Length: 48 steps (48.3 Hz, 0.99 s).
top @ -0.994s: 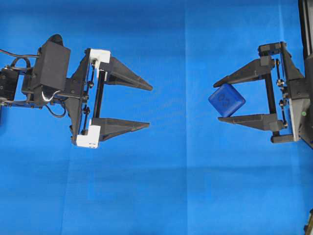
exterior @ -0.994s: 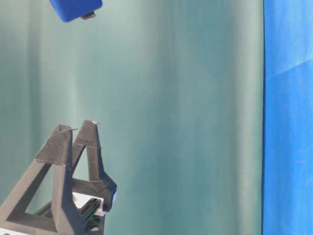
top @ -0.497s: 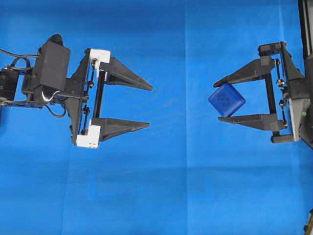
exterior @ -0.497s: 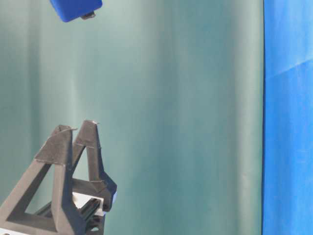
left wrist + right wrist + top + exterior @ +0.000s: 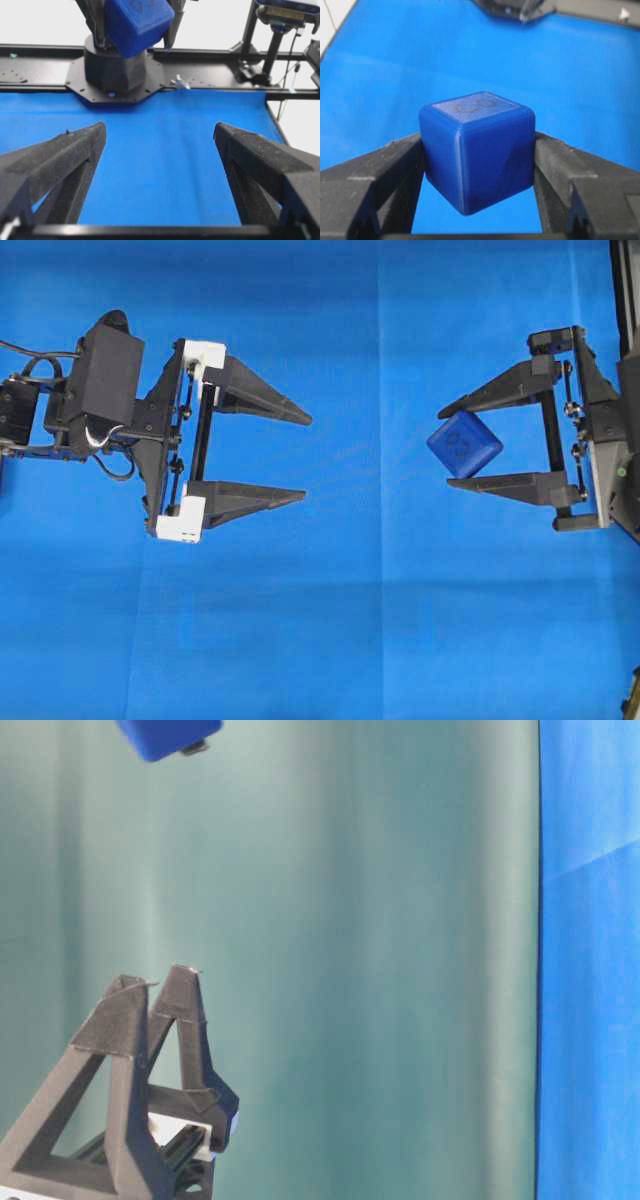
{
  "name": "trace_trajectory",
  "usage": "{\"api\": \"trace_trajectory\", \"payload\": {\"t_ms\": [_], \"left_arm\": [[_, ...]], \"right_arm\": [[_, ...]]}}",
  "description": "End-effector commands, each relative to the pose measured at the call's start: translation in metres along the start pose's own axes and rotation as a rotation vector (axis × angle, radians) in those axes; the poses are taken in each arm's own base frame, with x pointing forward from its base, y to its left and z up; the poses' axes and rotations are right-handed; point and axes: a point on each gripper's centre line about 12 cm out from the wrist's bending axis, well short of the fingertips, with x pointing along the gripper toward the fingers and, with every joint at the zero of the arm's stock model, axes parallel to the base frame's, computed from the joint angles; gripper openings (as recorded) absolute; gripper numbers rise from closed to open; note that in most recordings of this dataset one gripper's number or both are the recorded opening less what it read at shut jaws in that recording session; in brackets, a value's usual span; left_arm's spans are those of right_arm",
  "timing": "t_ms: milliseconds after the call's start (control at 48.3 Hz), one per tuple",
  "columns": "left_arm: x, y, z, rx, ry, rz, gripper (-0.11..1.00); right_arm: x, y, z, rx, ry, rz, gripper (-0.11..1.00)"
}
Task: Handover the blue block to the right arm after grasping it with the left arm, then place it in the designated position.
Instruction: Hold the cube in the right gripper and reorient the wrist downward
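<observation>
blue block point(image 5: 464, 444) | clamped between right end effector point(image 5: 446, 446) fingertips

My left arm point(image 5: 90, 405) reaches in from the left of the overhead view, wrist level, left gripper point(image 5: 305, 458) pointing right, its 2 fingers point(image 5: 262, 400) spread wide with nothing between them. My right arm point(image 5: 610, 440) comes in from the right edge, right gripper point(image 5: 445, 447) pointing left, its 2 fingers point(image 5: 495, 390) partly closed and pinching the blue block point(image 5: 464, 444) near the tips. The grippers face each other, well apart.
</observation>
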Motion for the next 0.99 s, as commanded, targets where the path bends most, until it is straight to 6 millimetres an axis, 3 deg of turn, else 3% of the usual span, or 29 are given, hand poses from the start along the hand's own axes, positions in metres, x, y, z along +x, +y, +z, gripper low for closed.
{"api": "trace_trajectory", "payload": {"t_ms": [0, 414, 973], "left_arm": [[-0.002, -0.002, 0.017, 0.002, -0.049, -0.006, 0.93], [-0.001, -0.002, 0.018, 0.002, -0.053, -0.006, 0.93], [-0.001, -0.002, 0.018, 0.002, -0.053, -0.006, 0.93]], "right_arm": [[-0.002, 0.000, 0.003, 0.015, 0.006, -0.004, 0.46], [-0.005, -0.006, -0.023, 0.100, 0.224, -0.066, 0.46], [-0.005, -0.007, -0.023, 0.095, 0.222, -0.068, 0.46]]}}
